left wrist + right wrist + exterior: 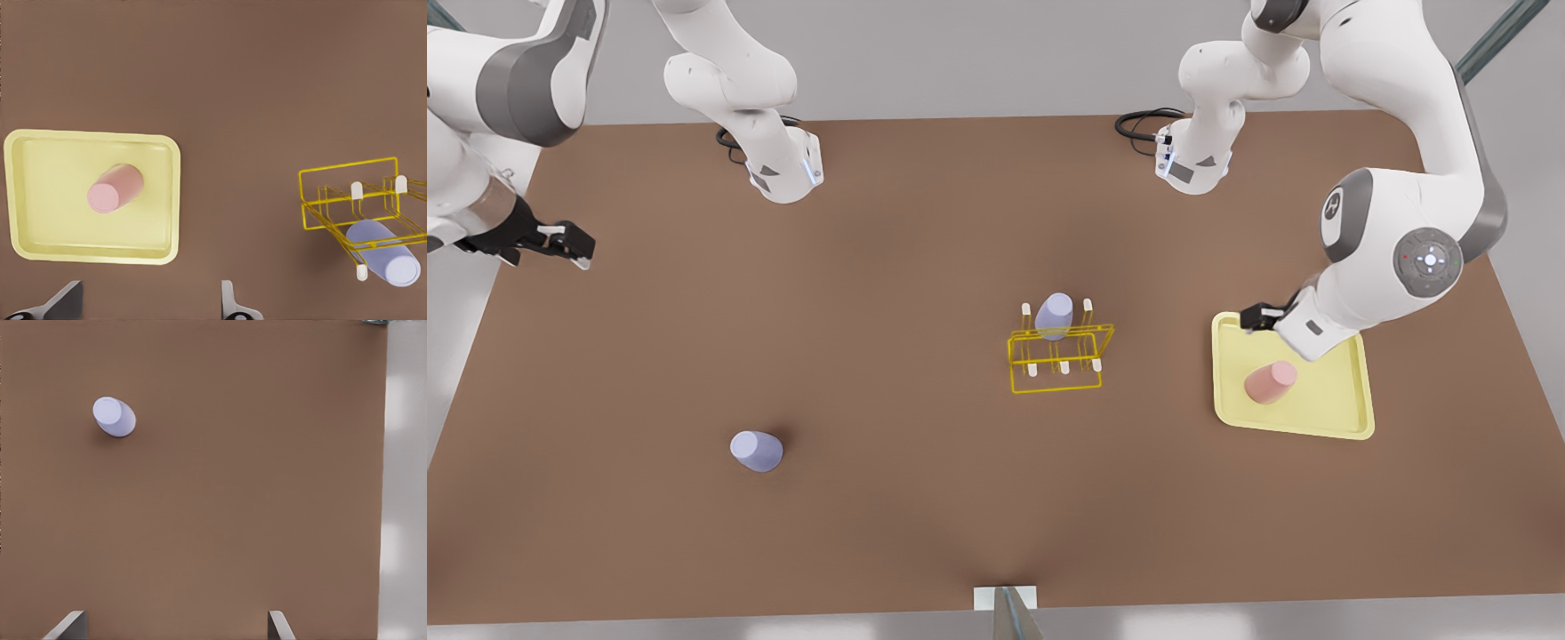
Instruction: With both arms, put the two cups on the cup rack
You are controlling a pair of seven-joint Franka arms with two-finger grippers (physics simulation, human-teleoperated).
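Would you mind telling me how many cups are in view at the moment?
3. One lavender cup sits on the yellow cup rack, a second lavender cup stands on the bare table, and the pink cup rests in the pale yellow tray.

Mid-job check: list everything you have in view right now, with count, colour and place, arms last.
Lavender cups: 2; one on the cup rack, one standing alone on the table toward the front view's left.
Pink cup: 1, salmon, on the tray.
Cup rack: 1, yellow wire with white-tipped pegs, mid-table.
Tray: 1, pale yellow, front view's right.
Table: 1, brown.
Left gripper: black, jaws open, over the tray's edge near the pink cup.
Right gripper: black, jaws open, at the table's edge on the front view's left, waiting.
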